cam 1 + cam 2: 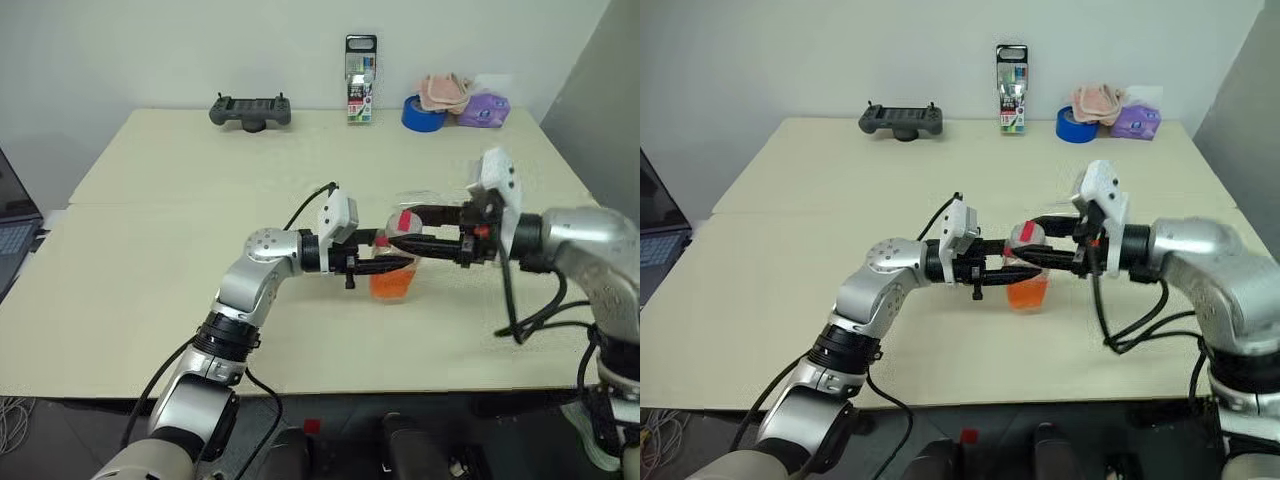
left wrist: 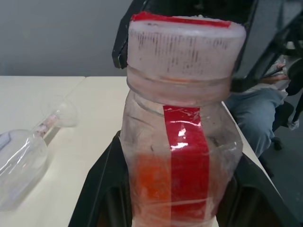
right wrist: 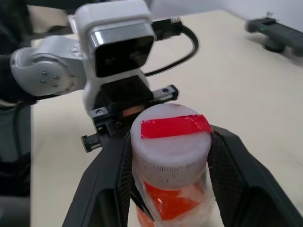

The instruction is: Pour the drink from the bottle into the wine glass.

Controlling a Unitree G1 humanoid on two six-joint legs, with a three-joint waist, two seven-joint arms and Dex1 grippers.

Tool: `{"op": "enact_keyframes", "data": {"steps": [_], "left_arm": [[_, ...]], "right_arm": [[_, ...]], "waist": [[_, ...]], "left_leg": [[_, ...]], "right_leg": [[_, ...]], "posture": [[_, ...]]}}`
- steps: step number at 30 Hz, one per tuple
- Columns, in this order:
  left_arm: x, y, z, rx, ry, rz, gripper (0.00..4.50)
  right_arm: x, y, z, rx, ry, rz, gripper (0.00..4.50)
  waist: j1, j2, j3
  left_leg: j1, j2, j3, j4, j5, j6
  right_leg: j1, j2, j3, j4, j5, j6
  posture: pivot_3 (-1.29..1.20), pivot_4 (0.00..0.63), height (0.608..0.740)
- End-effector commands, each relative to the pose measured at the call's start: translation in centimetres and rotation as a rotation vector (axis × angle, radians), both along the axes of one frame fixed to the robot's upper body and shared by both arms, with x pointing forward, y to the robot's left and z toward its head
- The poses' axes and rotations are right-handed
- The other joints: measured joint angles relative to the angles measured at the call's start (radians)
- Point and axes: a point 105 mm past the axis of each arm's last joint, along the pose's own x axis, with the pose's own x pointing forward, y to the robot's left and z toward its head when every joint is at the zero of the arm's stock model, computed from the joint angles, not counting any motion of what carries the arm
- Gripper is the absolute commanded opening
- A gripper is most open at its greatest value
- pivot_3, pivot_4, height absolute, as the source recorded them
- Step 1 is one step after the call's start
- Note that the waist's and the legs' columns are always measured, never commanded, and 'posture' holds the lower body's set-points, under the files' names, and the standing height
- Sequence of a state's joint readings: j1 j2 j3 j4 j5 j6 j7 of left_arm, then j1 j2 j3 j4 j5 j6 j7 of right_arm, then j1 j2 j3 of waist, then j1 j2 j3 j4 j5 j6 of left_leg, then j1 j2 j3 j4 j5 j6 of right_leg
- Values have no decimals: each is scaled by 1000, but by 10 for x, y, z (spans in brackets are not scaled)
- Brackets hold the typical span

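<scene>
Above the table (image 1: 150, 260), left gripper (image 1: 385, 266) clamps the bottle (image 2: 182, 142); right gripper (image 3: 165, 156) seemingly pinches its cap (image 3: 171, 135).

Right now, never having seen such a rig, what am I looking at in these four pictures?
This is a humanoid robot with two arms at a table. Two pictures come from cameras in its head, looking down over its arms; the other two from a camera on each wrist, looking along that gripper's fingers. The left gripper is shut on the body of a small clear bottle of orange drink. The right gripper grips the bottle's cap, white with a red strip. A clear wine glass is on the table nearby. At the far edge lie a black controller, a marker pack, blue tape and cloths.
</scene>
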State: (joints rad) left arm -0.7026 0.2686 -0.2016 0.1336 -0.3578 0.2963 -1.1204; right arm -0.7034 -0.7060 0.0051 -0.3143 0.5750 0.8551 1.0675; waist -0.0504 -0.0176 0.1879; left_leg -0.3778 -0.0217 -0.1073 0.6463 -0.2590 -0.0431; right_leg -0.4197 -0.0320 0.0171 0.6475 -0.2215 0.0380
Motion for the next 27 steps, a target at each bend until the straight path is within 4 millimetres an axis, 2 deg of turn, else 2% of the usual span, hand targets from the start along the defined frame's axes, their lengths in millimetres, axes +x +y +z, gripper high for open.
{"op": "enact_keyframes", "data": {"steps": [1,3,5,8,12,13,20,27], "left_arm": [[4,1,24,-65,-62,46,1662],[4,1,26,-68,-66,48,1661],[4,0,27,-71,-75,58,1661],[4,0,27,-73,-80,66,1660],[5,1,27,-73,-83,73,1660],[5,2,27,-72,-85,75,1660],[10,1,28,-62,-98,75,1660],[13,-2,26,-58,-96,68,1660]], "right_arm": [[-3,18,-11,-91,-18,271,1876],[13,23,-2,-77,-96,257,1876],[15,25,2,-75,-77,295,1876],[9,24,8,-60,-13,357,2876],[10,25,14,-52,-104,351,4302],[12,24,15,-45,-108,325,4455],[8,17,9,-40,-129,240,4500],[0,11,11,19,-144,163,4500]], "waist": [[-6,0,0],[-6,0,0],[-6,0,0],[3,0,0],[19,0,0],[20,0,0],[21,0,0],[21,0,0]], "left_leg": [[0,1,0,0,0,0],[0,2,-1,-1,0,0],[-1,2,-1,0,0,0],[-3,0,-2,0,0,-1],[-4,-3,-1,0,0,-1],[-5,-3,-1,0,0,-1],[-4,-4,-2,0,0,-1],[-4,-3,-1,1,0,-1]], "right_leg": [[0,1,0,1,0,0],[0,2,0,0,0,0],[-1,2,0,0,0,0],[-2,0,-1,-1,3,-6],[-2,-4,-1,-3,3,-5],[-2,-5,-1,-3,3,-5],[-2,-5,-1,-2,3,-5],[-2,-5,-1,-2,3,-5]], "posture": [[0,150,740],[0,150,740],[0,150,740],[0,150,740],[0,150,740],[0,150,740],[0,150,740],[0,150,740]]}}
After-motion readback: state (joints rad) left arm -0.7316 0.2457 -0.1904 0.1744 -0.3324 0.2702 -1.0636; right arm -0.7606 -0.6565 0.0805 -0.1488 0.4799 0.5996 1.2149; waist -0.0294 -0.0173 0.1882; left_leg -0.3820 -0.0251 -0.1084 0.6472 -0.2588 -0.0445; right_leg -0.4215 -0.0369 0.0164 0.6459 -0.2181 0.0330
